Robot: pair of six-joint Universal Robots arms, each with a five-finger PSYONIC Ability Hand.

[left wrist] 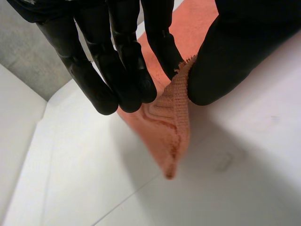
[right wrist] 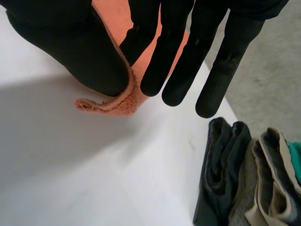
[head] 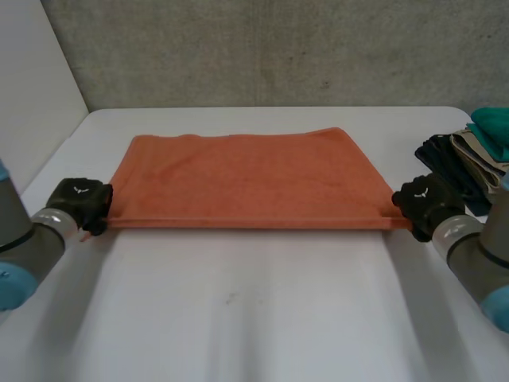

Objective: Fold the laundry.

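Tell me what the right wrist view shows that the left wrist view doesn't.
Right wrist view, not the left: the right hand pinching the towel at its near right corner, and a folded stack near its fingertips. Left wrist view, not the right: the left hand pinching the near left corner. Both: the orange towel and the white table.

One orange towel (head: 238, 179), one pile of folded clothes (head: 469, 159) and two hands, the left hand (head: 79, 204) and the right hand (head: 425, 203), are counted on one table (head: 238, 318).
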